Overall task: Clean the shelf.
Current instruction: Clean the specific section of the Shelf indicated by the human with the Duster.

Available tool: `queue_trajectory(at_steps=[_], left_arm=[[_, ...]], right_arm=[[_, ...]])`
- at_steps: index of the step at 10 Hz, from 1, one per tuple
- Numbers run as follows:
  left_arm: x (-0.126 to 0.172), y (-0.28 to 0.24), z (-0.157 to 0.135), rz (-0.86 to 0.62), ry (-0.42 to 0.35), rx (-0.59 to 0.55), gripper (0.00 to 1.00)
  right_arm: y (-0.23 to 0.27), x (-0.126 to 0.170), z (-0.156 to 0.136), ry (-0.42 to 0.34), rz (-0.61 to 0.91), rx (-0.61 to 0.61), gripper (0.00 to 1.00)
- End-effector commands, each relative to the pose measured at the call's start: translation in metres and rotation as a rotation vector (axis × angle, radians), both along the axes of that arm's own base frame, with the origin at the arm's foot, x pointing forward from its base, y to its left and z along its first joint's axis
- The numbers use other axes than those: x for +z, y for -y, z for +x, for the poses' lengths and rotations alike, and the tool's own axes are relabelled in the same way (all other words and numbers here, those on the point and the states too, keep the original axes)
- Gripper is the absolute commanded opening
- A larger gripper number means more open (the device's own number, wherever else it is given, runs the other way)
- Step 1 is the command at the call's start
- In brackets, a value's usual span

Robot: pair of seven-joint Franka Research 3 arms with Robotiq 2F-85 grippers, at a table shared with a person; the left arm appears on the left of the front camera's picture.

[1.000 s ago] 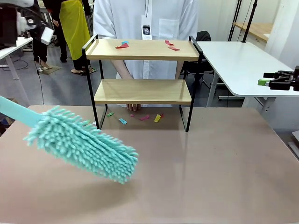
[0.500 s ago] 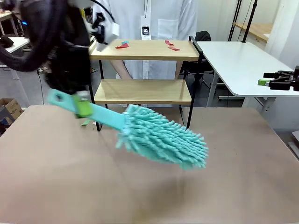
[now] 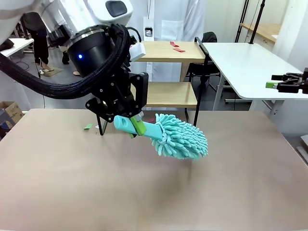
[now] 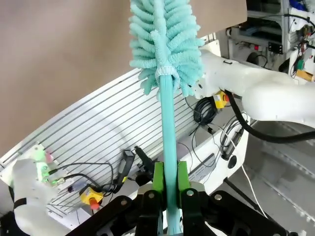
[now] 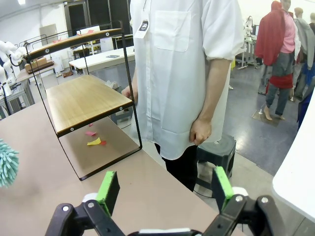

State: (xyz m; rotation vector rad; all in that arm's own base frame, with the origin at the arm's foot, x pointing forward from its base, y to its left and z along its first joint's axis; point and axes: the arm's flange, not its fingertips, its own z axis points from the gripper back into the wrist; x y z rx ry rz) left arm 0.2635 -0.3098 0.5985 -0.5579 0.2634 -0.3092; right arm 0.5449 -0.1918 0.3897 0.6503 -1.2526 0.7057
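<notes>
The left gripper has its green pads pressed flat on the two sides of the thin handle of a turquoise fluffy microfibre duster, so it is fully clamped on this tool. The left wrist view shows the handle running straight out between the fingers. The right gripper is far to the side with its jaws spread wide and nothing between them. The small two-tier shelf with light wood boards and a thin black metal frame stands at the far middle of the brown table, just behind the left wrist and in front of a person in a white shirt. The duster head is held up in the air over the table, in front of the shelf and near the front right leg. Small red paper scraps lie on the top board, so I judge the cleaning is not finished. The risks I see are these. The head could hit the black leg when it rises and push the light rack. The long handle, held only near its end, could twist between the pads. A hard sweep could also throw the scraps toward the person, who stands close behind.
</notes>
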Motion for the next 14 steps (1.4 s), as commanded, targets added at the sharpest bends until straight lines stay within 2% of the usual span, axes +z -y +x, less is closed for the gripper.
queue_trajectory(at_steps=[1, 2, 5, 8, 11, 13, 14], left_arm=[[-0.001, 0.001, -0.002, 0.004, 0.005, 0.003, 0.13], [-0.003, 0.016, -0.002, 0.057, 0.065, 0.055, 0.13], [-0.031, 0.036, -0.002, 0.046, 0.198, 0.212, 0.13], [-0.055, 0.056, -0.003, 0.095, 0.227, 0.271, 0.13], [-0.082, 0.089, 0.002, 0.116, 0.325, 0.382, 0.13], [-0.107, 0.109, 0.007, 0.101, 0.338, 0.430, 0.13], [-0.118, 0.116, 0.010, 0.101, 0.378, 0.466, 0.13]], right_arm=[[-0.002, 0.003, 0.000, 0.005, 0.000, 0.003, 1.00], [-0.002, 0.003, 0.000, 0.005, 0.000, 0.003, 1.00], [-0.002, 0.003, 0.000, 0.005, 0.000, 0.003, 1.00], [-0.002, 0.003, 0.000, 0.005, 0.000, 0.003, 1.00], [-0.002, 0.003, 0.000, 0.005, 0.000, 0.003, 1.00], [-0.002, 0.003, 0.000, 0.005, 0.000, 0.003, 1.00], [-0.002, 0.003, 0.000, 0.005, 0.000, 0.003, 1.00]])
